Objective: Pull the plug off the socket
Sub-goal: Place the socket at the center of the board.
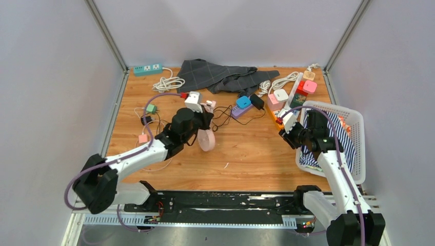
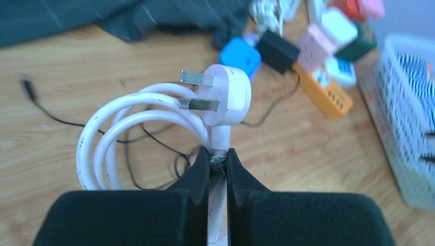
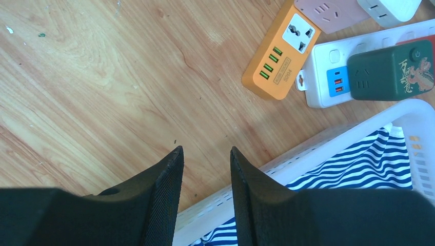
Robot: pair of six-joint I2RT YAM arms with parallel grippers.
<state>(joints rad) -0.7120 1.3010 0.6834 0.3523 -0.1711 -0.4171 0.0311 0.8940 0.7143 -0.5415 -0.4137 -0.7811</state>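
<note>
A pink plug (image 2: 231, 95) hangs in the air with its two metal prongs (image 2: 197, 78) bare and in no socket. My left gripper (image 2: 219, 151) is shut on the white cable just below the plug, and the cable's loops (image 2: 118, 128) hang to the left. From above, the left gripper (image 1: 207, 114) is over the middle of the table. Just under it a pink oval body (image 1: 206, 139) hangs in the air; I cannot tell if it is the socket. My right gripper (image 3: 205, 149) is open and holds nothing, over bare wood beside the basket rim.
A white basket (image 1: 354, 138) with striped cloth stands at the right. Ahead lie an orange power strip (image 3: 281, 51), a white strip carrying a dark green cube (image 3: 392, 69), a blue adapter (image 2: 240, 55) and a black one (image 2: 277, 50). Dark cloth (image 1: 215, 74) and a teal strip (image 1: 147, 68) lie at the back.
</note>
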